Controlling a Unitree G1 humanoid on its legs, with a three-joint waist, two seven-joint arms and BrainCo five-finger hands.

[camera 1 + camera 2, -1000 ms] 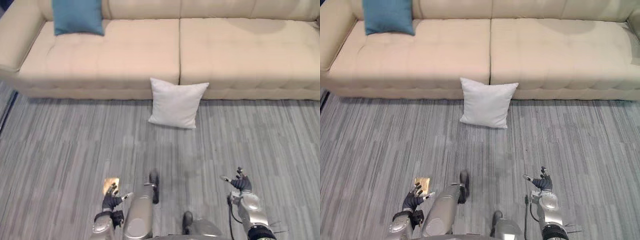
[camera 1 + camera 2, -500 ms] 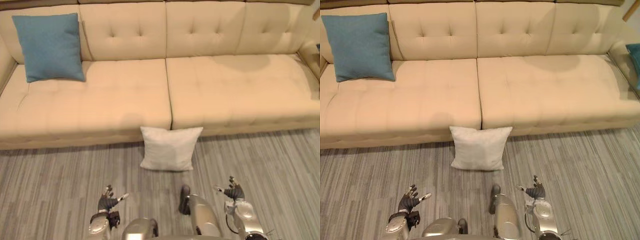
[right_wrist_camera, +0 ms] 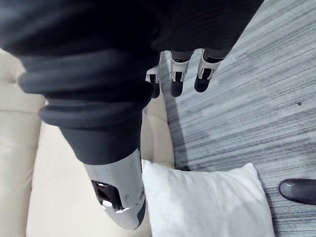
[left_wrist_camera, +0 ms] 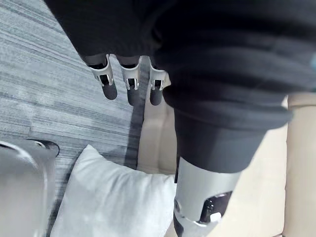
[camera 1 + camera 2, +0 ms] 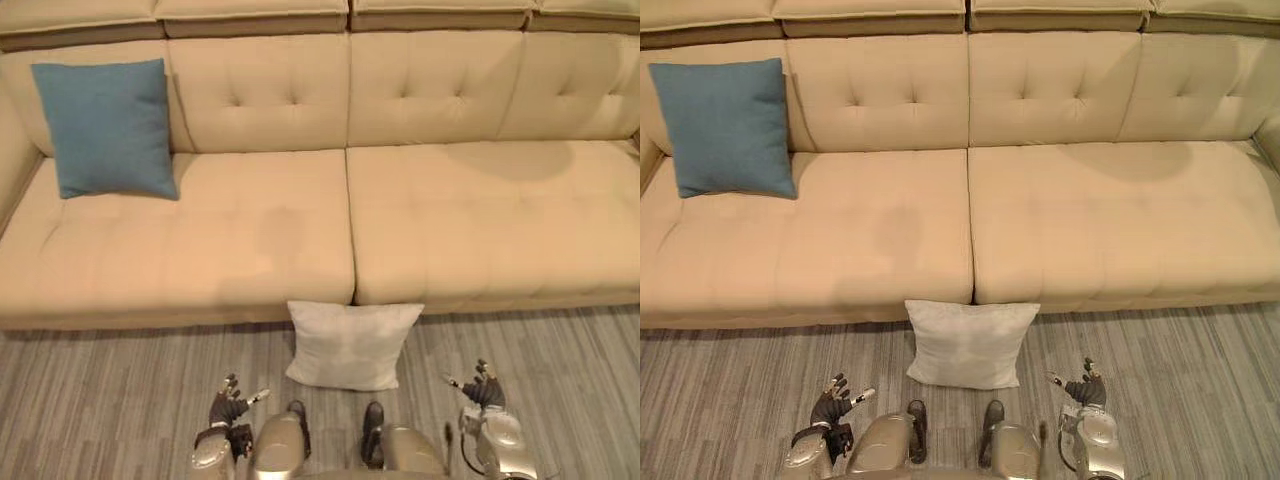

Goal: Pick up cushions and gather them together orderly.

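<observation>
Both hands were empty at this point. The left hand (image 5: 228, 407) and the right hand (image 5: 484, 392) hung low with fingers loosely spread, nothing in either. Each was off to its own side of the white cushion (image 5: 352, 343) and not touching it. That cushion stood on the grey floor (image 5: 110, 400), leaning against the front of the sofa (image 5: 480, 220), right below the seam in the middle of the seat. Further out, the blue cushion (image 5: 108, 128) sat upright on the seat at the robot's far left, propped on the backrest (image 5: 430, 90), well apart from the white one.

My take on doing the pickup right: bring both hands in at the white cushion's side edges together, squeeze the soft fill evenly, and lift straight up so it doesn't drag on the sofa front. One-handed it'd probably flop and twist. Then I'd carry it left and stand it just beside the blue one, same lean against the backrest, edges lined up.
</observation>
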